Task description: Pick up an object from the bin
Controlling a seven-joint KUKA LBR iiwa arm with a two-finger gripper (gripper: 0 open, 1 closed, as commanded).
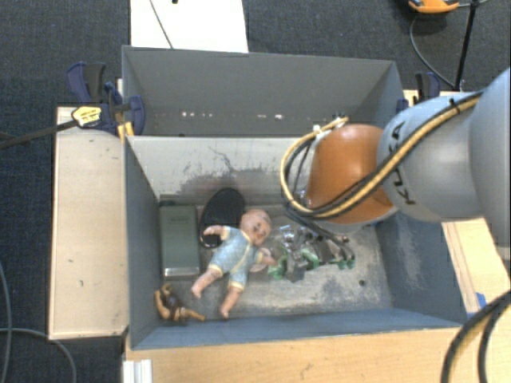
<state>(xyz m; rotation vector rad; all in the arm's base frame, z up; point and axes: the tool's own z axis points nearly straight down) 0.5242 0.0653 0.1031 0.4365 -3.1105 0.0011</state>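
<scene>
The gripper (303,250) hangs over a small green plastic toy (278,272) beside a blue-clad baby doll (235,254). Whether it is open cannot be told.

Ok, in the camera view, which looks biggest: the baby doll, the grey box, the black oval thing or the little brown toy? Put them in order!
1. baby doll
2. grey box
3. black oval thing, partly hidden by the doll, so maybe near the box's size
4. little brown toy, smallest
</scene>
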